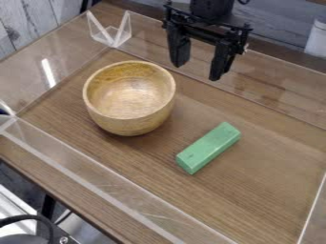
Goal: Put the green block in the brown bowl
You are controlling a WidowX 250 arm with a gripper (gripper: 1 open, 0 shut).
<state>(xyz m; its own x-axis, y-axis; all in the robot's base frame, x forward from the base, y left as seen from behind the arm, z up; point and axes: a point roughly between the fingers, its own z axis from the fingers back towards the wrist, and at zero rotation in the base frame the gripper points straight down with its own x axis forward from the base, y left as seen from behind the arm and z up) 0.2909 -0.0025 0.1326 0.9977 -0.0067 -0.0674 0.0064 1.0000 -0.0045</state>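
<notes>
Gripper: the black two-fingered gripper is seen at the upper centre of the frame, pointed down, its jaws spread wide with nothing between them
Block: the small bright green rectangular block is found lying flat on the wooden tabletop at lower right of centre, its long axis running diagonally from lower left to upper right
Bowl: the round light-brown wooden bowl is placed left of centre, upright and empty, near the block but apart from it
Surround: the work area is enclosed by a clear plastic wall along its edges
Stage: the block is judged untouched; the task is not yet begun in effect
Handling: the block is judged light, stiff and matte, so slip is thought unlikely and no fragility is expected
Grasp: the block is best taken across its narrow width at mid-length, with the fingers turned square to its diagonal
Risk: an off-centre pinch is judged likely to swing the bar as it is lifted
</notes>
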